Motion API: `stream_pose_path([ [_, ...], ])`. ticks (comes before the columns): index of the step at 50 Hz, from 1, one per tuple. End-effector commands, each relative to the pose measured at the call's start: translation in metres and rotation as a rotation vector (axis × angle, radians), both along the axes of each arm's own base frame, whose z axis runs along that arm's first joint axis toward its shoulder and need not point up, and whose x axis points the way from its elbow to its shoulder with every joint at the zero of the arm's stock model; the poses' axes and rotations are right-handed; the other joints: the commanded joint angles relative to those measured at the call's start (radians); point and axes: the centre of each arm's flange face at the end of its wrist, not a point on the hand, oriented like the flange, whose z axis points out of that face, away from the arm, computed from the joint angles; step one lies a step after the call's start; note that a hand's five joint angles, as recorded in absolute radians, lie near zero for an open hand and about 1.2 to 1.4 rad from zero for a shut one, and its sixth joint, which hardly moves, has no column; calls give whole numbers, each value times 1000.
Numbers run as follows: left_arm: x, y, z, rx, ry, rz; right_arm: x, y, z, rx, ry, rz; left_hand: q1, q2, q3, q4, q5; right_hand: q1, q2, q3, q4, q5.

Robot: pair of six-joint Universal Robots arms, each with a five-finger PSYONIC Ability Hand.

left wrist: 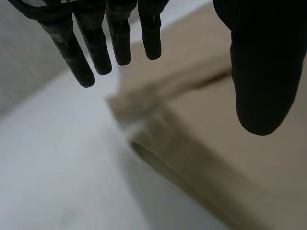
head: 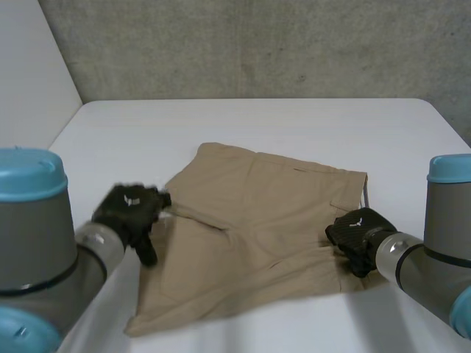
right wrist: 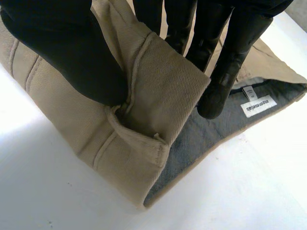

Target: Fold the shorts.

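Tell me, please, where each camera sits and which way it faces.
Head view: between and behind the arms, looking down at the table and shorts; both arms, the left hand and right hand show.
Left wrist view: on the left wrist, looking along the open left hand at an edge of the shorts.
Right wrist view: on the right wrist, looking along the right hand pinching the waistband.
Shared: head and right wrist views both show the right hand on the shorts.

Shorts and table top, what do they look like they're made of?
The shorts look like tan cotton twill, matte: fine diagonal ribs and stitched seams show in the right wrist view. Their inner lining is a grey cloth, probably woven. The table is white, smooth, matte, perhaps laminate.
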Motion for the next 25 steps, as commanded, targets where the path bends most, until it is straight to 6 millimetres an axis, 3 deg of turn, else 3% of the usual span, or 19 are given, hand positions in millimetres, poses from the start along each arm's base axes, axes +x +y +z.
stream_pose_path([
  [1, 5, 37, -17, 230, -8, -26, 0, 1, -4, 12, 0, -6, 85, 77, 79, 78, 74, 422, 222, 211, 202, 236],
  [10, 8, 51, -31, 288, -41, -41, 0, 1, -3, 9, -1, -7, 112, 104, 106, 104, 100, 422, 222, 211, 202, 236],
  [25, -3, 71, -33, 290, -55, -118, 0, 0, -3, 3, -2, -8, 176, 168, 170, 169, 165, 422, 222, 211, 202, 236],
])
